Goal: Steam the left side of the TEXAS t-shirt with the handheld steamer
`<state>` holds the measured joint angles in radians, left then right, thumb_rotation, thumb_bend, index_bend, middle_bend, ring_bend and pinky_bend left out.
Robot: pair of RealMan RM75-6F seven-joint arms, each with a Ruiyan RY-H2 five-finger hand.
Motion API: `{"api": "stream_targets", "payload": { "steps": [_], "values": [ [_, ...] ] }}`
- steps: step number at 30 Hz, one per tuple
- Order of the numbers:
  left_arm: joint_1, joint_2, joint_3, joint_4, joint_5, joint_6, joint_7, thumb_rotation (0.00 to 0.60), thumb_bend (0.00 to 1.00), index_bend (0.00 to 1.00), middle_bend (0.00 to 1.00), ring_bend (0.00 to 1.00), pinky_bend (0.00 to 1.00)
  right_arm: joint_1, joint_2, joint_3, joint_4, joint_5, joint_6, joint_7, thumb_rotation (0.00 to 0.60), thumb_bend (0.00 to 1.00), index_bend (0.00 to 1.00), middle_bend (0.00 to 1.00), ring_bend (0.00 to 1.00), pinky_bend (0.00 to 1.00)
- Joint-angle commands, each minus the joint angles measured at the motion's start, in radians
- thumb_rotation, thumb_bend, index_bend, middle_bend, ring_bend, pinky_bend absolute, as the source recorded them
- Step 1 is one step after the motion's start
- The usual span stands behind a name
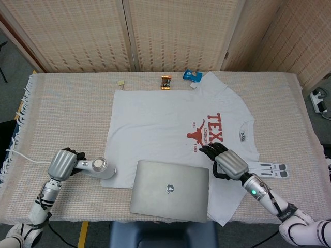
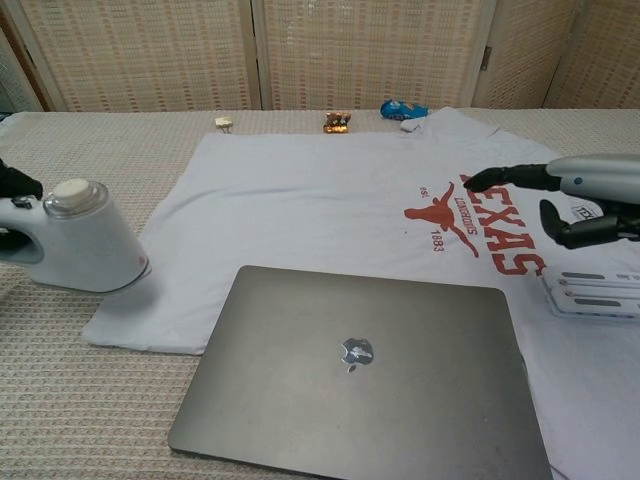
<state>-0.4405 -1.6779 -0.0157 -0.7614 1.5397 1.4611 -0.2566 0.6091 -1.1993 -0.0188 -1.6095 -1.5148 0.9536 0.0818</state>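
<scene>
White TEXAS t-shirt lies flat, partly under the laptop; pale grey steamer is held up left of the laptop

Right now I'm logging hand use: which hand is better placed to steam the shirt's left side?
Left: the left hand already holds the steamer at the t-shirt's left edge; the right hand hovers by the print.

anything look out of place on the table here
Yes: a closed grey laptop lies on the near edge of the white TEXAS t-shirt, covering fabric that is being steamed. A white handheld steamer, held by the left hand, hovers at the shirt's left corner.
</scene>
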Motion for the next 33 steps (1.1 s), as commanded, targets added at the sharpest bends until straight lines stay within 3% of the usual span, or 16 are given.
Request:
{"api": "stream_targets", "payload": {
  "steps": [1, 8, 13, 15, 17, 19, 20, 22, 25, 27, 29, 32, 33],
  "values": [
    [-0.016, 0.011, -0.073, -0.015, -0.072, -0.043, -0.019, 0.600, 0.28, 0.93, 0.98, 0.82, 0.75, -0.030, 0.060, 0.007, -0.054, -0.017, 0.059, -0.024, 0.254, 0.95, 0.00, 0.05, 0.00, 0.00],
    [-0.054, -0.063, -0.148, 0.122, -0.169, -0.170, -0.003, 0.600, 0.28, 0.91, 0.97, 0.80, 0.75, -0.084, 0.145, 0.001, -0.115, -0.019, 0.131, -0.050, 0.261, 0.95, 0.00, 0.05, 0.00, 0.00],
    [-0.073, -0.124, -0.172, 0.211, -0.204, -0.231, 0.002, 0.600, 0.27, 0.83, 0.88, 0.72, 0.75, -0.108, 0.167, -0.004, -0.133, -0.021, 0.151, -0.064, 0.262, 0.91, 0.00, 0.05, 0.00, 0.00],
    [-0.075, -0.134, -0.181, 0.215, -0.221, -0.261, 0.015, 0.600, 0.24, 0.69, 0.75, 0.61, 0.72, -0.116, 0.171, -0.004, -0.137, -0.021, 0.157, -0.065, 0.262, 0.91, 0.00, 0.05, 0.00, 0.00],
    [-0.074, -0.125, -0.185, 0.188, -0.238, -0.296, 0.048, 0.600, 0.17, 0.35, 0.44, 0.33, 0.56, -0.124, 0.174, -0.005, -0.138, -0.021, 0.162, -0.062, 0.261, 0.91, 0.00, 0.05, 0.00, 0.00],
    [-0.069, -0.102, -0.192, 0.137, -0.251, -0.309, 0.084, 0.600, 0.09, 0.09, 0.18, 0.10, 0.37, -0.132, 0.177, -0.004, -0.137, -0.021, 0.168, -0.058, 0.261, 0.90, 0.00, 0.05, 0.00, 0.00],
    [-0.065, -0.088, -0.195, 0.109, -0.256, -0.311, 0.095, 0.600, 0.05, 0.02, 0.09, 0.03, 0.29, -0.135, 0.178, -0.003, -0.136, -0.020, 0.171, -0.055, 0.260, 0.90, 0.00, 0.05, 0.00, 0.00],
    [-0.053, -0.050, -0.200, 0.038, -0.267, -0.313, 0.123, 0.600, 0.01, 0.00, 0.01, 0.00, 0.21, -0.142, 0.179, -0.002, -0.131, -0.020, 0.177, -0.042, 0.258, 0.90, 0.00, 0.05, 0.00, 0.00],
    [-0.030, 0.022, -0.199, -0.083, -0.284, -0.321, 0.173, 0.600, 0.00, 0.00, 0.00, 0.00, 0.16, -0.153, 0.179, -0.002, -0.118, -0.019, 0.184, -0.025, 0.256, 0.88, 0.00, 0.05, 0.00, 0.00],
    [-0.011, 0.071, -0.198, -0.163, -0.295, -0.319, 0.206, 0.600, 0.00, 0.00, 0.00, 0.00, 0.16, -0.161, 0.179, -0.005, -0.110, -0.020, 0.187, -0.021, 0.257, 0.83, 0.00, 0.05, 0.00, 0.00],
    [0.014, 0.126, -0.197, -0.255, -0.307, -0.304, 0.238, 0.600, 0.00, 0.00, 0.00, 0.00, 0.15, -0.171, 0.180, -0.007, -0.103, -0.020, 0.194, -0.024, 0.259, 0.67, 0.00, 0.05, 0.00, 0.00],
    [0.054, 0.193, -0.194, -0.365, -0.304, -0.257, 0.237, 0.600, 0.00, 0.00, 0.01, 0.00, 0.16, -0.191, 0.185, -0.004, -0.105, -0.011, 0.217, -0.038, 0.263, 0.26, 0.00, 0.05, 0.00, 0.00],
    [0.065, 0.210, -0.192, -0.390, -0.298, -0.240, 0.232, 0.600, 0.00, 0.00, 0.03, 0.00, 0.17, -0.200, 0.186, -0.002, -0.107, -0.006, 0.230, -0.042, 0.262, 0.18, 0.00, 0.05, 0.00, 0.00]
  ]
}}
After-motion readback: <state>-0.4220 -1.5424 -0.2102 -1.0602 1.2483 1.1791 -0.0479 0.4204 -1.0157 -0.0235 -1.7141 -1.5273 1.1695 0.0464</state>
